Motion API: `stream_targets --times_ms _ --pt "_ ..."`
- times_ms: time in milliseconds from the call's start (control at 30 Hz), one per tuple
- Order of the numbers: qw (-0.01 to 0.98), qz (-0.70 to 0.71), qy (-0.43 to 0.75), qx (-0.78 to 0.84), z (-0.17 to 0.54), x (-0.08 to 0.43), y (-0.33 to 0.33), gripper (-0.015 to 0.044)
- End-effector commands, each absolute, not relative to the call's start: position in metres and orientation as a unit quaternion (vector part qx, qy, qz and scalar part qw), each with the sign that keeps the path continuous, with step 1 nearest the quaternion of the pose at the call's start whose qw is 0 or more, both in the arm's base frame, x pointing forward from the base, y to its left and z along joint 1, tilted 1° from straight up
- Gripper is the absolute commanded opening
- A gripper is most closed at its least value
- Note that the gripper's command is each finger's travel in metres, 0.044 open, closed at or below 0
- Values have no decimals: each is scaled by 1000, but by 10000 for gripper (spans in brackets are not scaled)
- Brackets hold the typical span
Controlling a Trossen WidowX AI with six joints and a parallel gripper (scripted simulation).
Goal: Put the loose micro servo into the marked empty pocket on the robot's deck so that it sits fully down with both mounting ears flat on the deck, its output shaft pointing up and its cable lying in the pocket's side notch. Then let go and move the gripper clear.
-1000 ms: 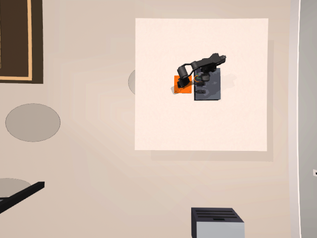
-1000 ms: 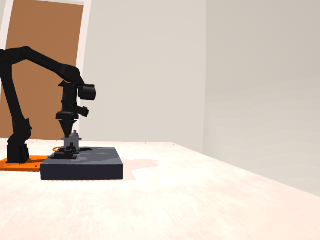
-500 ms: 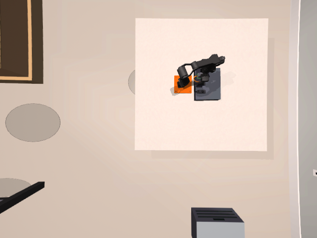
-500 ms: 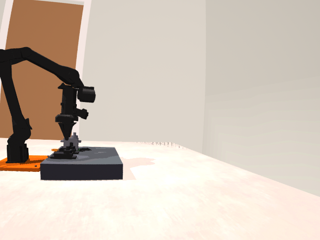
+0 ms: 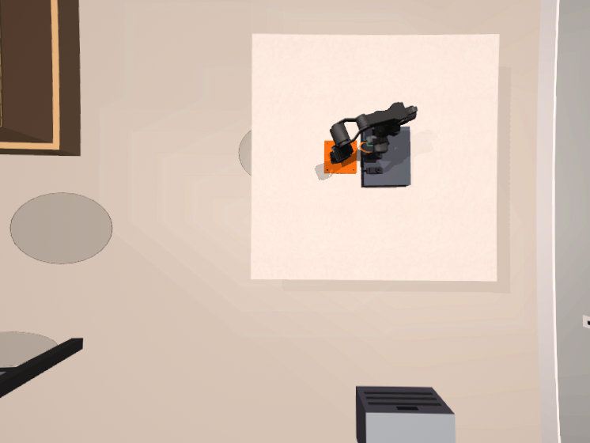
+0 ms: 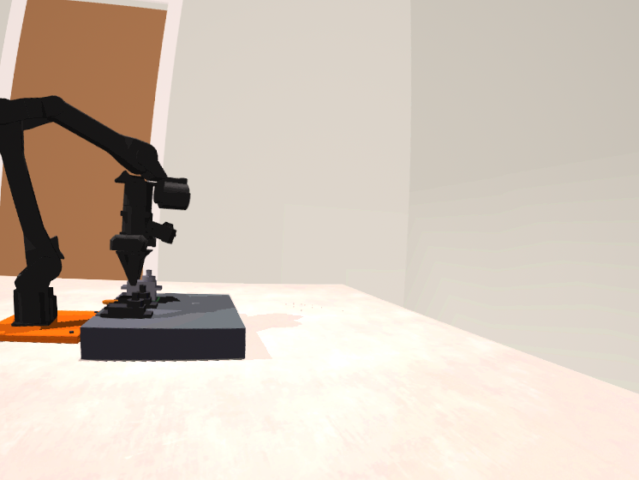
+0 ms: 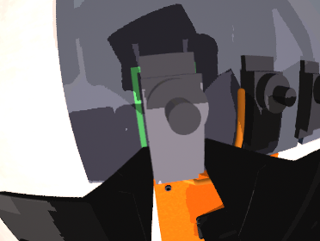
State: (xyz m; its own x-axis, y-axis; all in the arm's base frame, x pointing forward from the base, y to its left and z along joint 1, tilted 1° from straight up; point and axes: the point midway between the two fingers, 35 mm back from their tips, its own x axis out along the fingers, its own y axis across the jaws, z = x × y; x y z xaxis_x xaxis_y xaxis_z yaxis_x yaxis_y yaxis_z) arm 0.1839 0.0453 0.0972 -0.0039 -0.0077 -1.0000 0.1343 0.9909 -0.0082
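Observation:
The grey micro servo [image 6: 150, 285] [image 7: 174, 151] is upright with its shaft up. My gripper [image 6: 134, 282] [image 7: 175, 150] is shut on its body. Its ears stand above the dark grey deck [image 5: 395, 168] [image 6: 162, 343] [image 7: 101, 19]; its lower end is hidden behind black servos in the exterior view. The green pocket marking [image 7: 140, 126] shows along the servo's left side in the wrist view, with a little green at its right; the pocket itself is covered. The orange cable [image 5: 363, 147] [image 6: 109, 301] [image 7: 240, 116] loops out beside the servo. Whether it lies in the notch is hidden.
Two black servos [image 5: 374, 170] [image 7: 258, 116] sit in the deck, to the right of the held servo in the wrist view. The arm's orange base plate [image 5: 347, 168] [image 6: 64, 338] is beside the deck. The pale table top [image 5: 295, 238] surrounds both.

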Motion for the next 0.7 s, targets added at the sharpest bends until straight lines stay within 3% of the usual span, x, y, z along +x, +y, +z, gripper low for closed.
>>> stream_targets --times_ms 0,667 --pt "704 -51 707 44 93 184 45 0" --pt "704 -51 707 44 80 184 45 0"
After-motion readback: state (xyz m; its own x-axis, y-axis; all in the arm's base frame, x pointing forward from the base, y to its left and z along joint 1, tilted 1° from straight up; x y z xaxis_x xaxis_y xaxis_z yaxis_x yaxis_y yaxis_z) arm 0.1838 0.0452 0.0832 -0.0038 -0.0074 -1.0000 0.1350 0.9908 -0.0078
